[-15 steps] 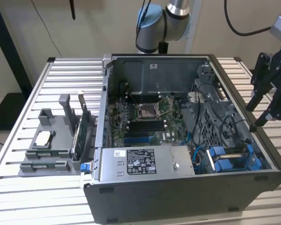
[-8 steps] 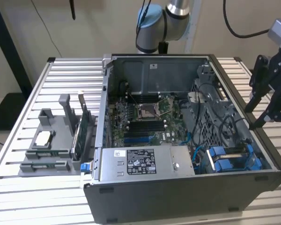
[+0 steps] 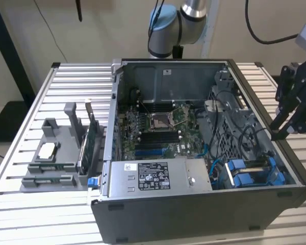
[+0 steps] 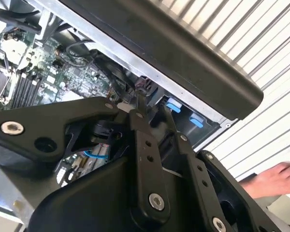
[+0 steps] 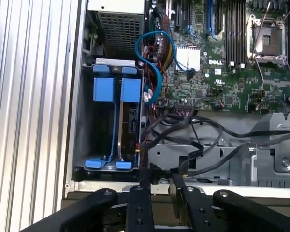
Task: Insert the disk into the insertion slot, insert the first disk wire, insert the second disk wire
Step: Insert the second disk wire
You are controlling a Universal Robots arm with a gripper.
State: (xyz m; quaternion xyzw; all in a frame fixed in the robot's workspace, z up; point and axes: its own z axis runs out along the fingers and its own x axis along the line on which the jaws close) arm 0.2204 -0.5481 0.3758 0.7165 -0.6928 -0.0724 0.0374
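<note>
The disk (image 5: pixel 130 121) stands on edge in its blue carrier inside the insertion slot (image 5: pixel 87 123), the grey bay at the case's front corner on the exterior view's right. It also shows in the exterior view as the disk (image 3: pixel 255 172) between blue rails. My gripper (image 3: pixel 274 136) hangs at the case's wall on the exterior view's right, a little behind the bay. A black disk wire (image 5: pixel 144 150) runs from the bundle inside the case up to my gripper (image 5: pixel 158 181), whose fingers look closed on its end. In the second wrist view my gripper (image 4: pixel 151 113) points into the case.
The open dark-grey case (image 3: pixel 194 214) lies on a slatted table (image 3: pixel 20 214). A grey power-supply box (image 3: pixel 158 176) sits at the front and the motherboard (image 3: pixel 158 127) behind it. A blue cable (image 5: pixel 150 63) loops near the bay. A grey parts holder (image 3: pixel 51 163) stands at the exterior view's left. A hand (image 4: pixel 270 179) rests outside the case.
</note>
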